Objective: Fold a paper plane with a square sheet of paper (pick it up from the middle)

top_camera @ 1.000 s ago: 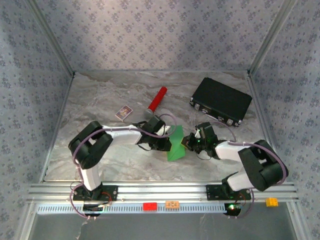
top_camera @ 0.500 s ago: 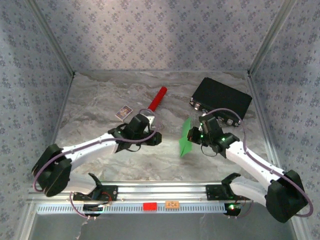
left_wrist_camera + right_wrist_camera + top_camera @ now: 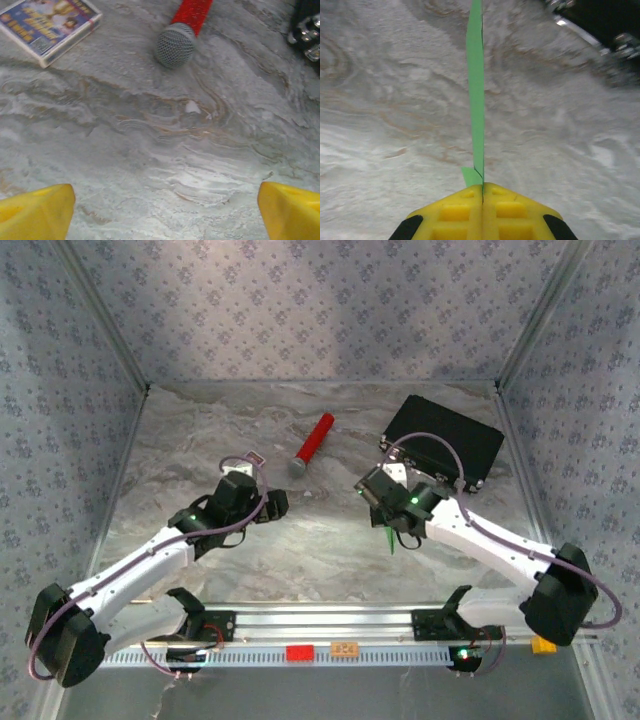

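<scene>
Paper plane pinched edge-on in right pincer, arm stretched forward; left pincer spread wide above table.

The green paper was folded flat and held on edge. From the right wrist it appeared as one narrow, bright strip running straight away from the camera, with a fine dark line along its right side where the layers met. Its near end was pinched between the closed yellow fingers of the right gripper, and a small corner of one layer poked out to the left just above the fingertips. From above it appeared as a thin pointed sliver slanting toward the near edge over the marbled table. Whether its tip touched the surface could not be told.
</scene>
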Tool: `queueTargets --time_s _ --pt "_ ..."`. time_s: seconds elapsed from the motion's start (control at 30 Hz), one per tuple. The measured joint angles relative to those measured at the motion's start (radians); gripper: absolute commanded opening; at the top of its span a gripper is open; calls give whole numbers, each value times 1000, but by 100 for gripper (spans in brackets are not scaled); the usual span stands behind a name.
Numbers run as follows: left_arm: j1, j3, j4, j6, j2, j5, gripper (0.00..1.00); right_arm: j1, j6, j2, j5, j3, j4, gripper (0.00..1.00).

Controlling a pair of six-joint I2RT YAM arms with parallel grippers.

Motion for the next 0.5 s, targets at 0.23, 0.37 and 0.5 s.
queueTargets --time_s 0.23,0.37,0.5 --pt "34 -21 -53 -23 -32 -47 100 120 13 198 243 130 -164 4" --pt "44 -25 -102 -62 -61 -116 100 177 21 337 302 178 -206 4" --pt "52 -47 -146 -96 -123 -180 100 230 27 503 311 267 -213 5"
